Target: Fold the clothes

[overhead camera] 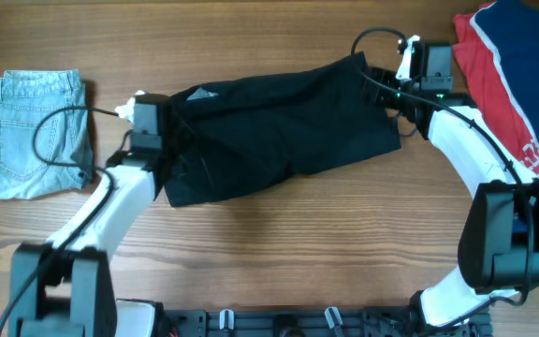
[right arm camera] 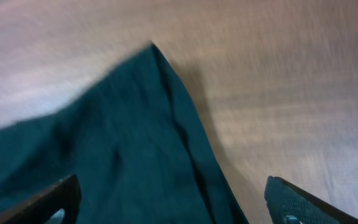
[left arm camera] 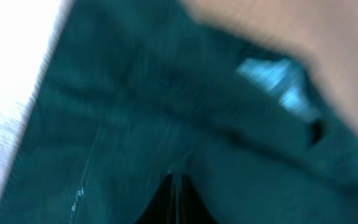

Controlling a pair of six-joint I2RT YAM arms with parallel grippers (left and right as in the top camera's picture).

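A pair of dark shorts [overhead camera: 279, 122] lies spread across the middle of the wooden table. My left gripper [overhead camera: 162, 140] is at its left end, shut and empty above the dark cloth [left arm camera: 179, 180], which fills the left wrist view. My right gripper [overhead camera: 386, 89] is at the shorts' right end, open, with its fingers [right arm camera: 173, 199] spread either side of a corner of the dark cloth [right arm camera: 123, 143] lying on the table.
Folded light denim shorts [overhead camera: 34, 131] lie at the far left. A red and blue garment [overhead camera: 513, 65] lies at the top right corner. Bare wood [overhead camera: 279, 243] runs along the front.
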